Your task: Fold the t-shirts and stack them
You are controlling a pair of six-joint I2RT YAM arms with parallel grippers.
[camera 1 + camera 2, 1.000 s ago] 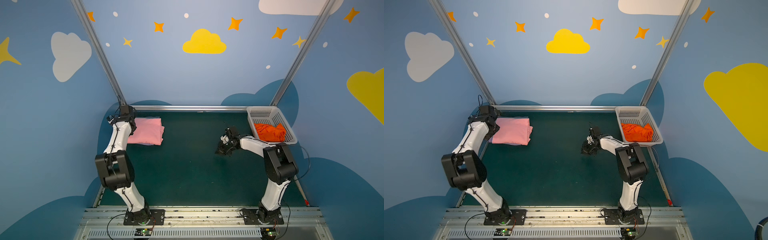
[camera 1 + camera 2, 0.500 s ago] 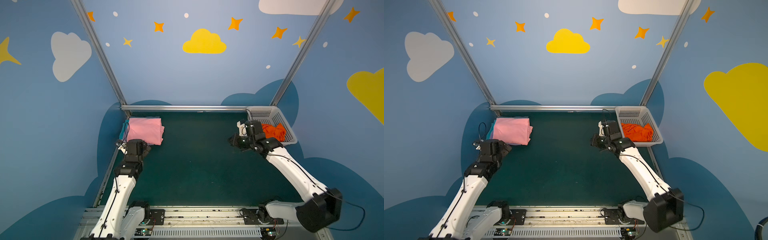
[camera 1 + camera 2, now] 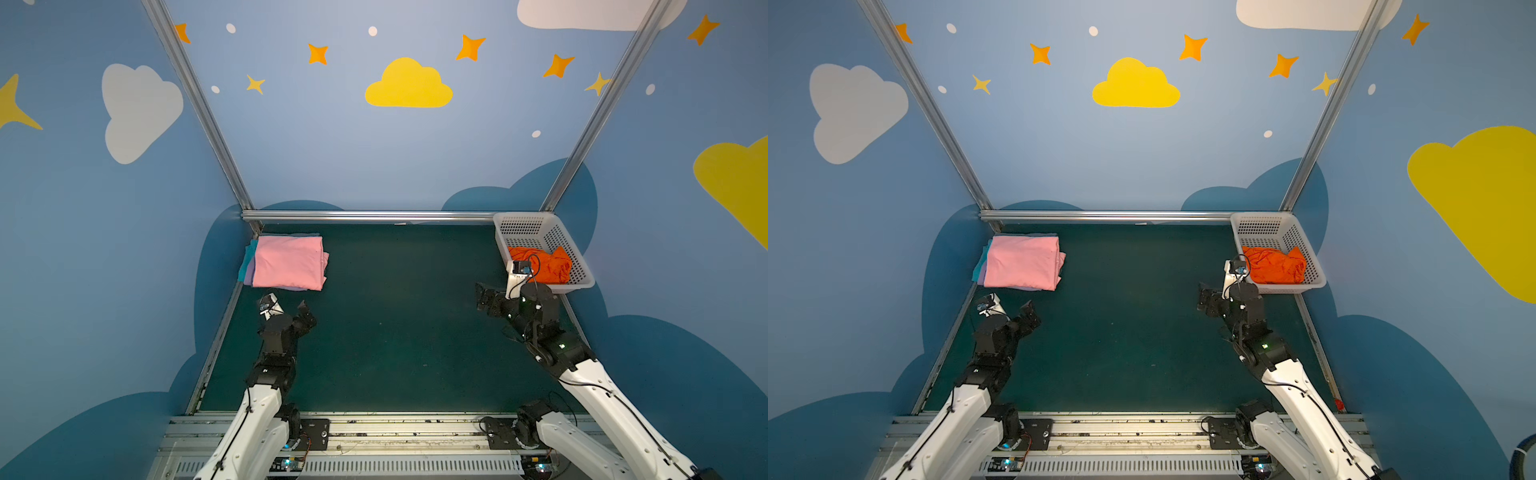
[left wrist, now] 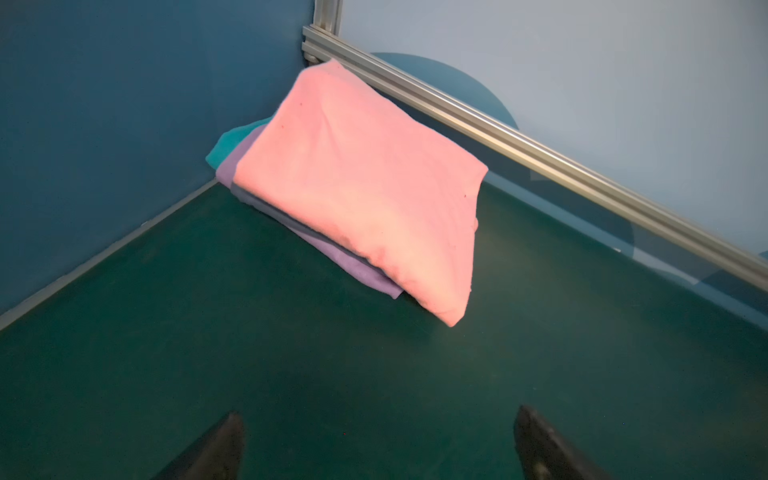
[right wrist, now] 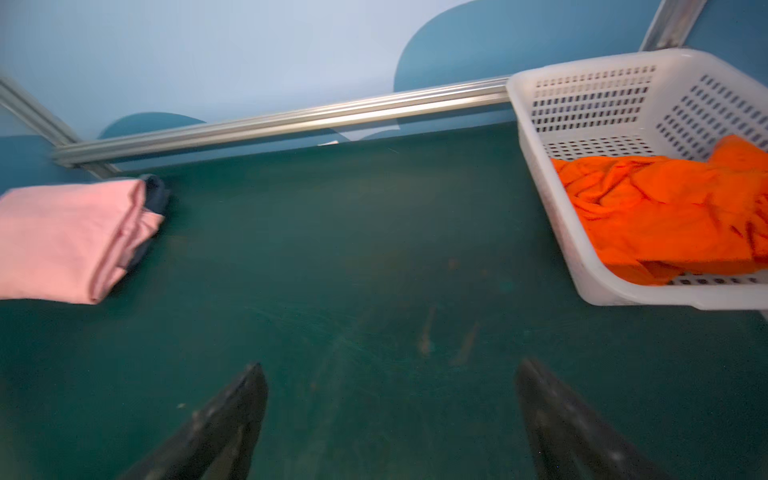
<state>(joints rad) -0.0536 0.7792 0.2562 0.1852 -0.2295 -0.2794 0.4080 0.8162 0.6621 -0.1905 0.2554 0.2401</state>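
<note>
Now your left pincer [image 4: 378, 415] and right pincer [image 5: 390, 363] both gape empty above the tabletop [image 3: 395, 316]; the folded pink t-shirt [image 3: 289, 268] tops the stack [image 4: 357, 270] in the far left corner, the orange t-shirt [image 3: 544, 266] lies crumpled in the basket [image 3: 519, 226]

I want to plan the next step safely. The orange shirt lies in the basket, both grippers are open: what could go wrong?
1. The orange t-shirt lies crumpled against the basket wall; the right gripper might pinch several layers or drag the basket along.
2. The pink t-shirt sits askew over the lavender t-shirt and teal t-shirt, whose edges stick out; adding another could shift them.
</note>
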